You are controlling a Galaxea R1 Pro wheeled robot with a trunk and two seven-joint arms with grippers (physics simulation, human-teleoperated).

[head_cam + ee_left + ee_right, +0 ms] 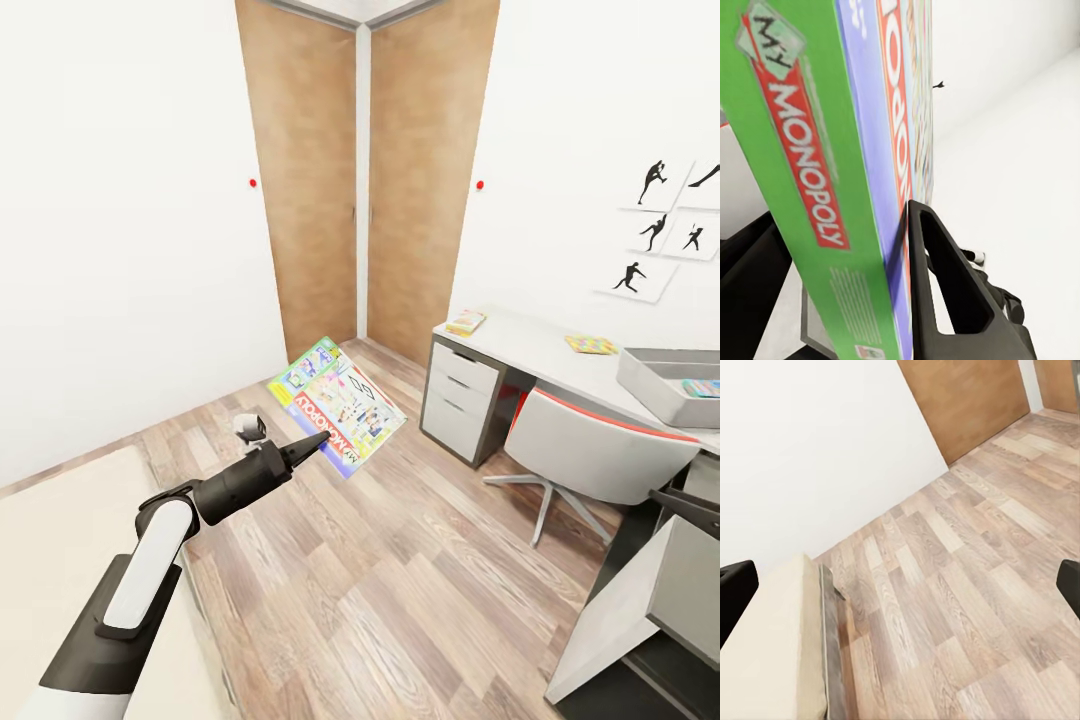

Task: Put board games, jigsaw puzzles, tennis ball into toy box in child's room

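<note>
One left tool [318, 440] clamped on Monopoly box [338, 402], right tool [900, 585] apart, chair [590, 455] before table [540, 345].

The left arm [150, 560] reaches forward, its end effector [312, 443] clamped on the Monopoly box's [340, 402] edge. The right end effector's [900, 585] fingertips stand wide apart.

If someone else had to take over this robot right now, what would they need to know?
Left gripper: shut on the Monopoly box, held in the air over the floor.
Right gripper: open, holding nothing.
Toy box sits on the desk and already has something colourful inside.
A puzzle square and a small flat item lie on the desk.
Left: carry the Monopoly box to the toy box, then the rest.
</note>
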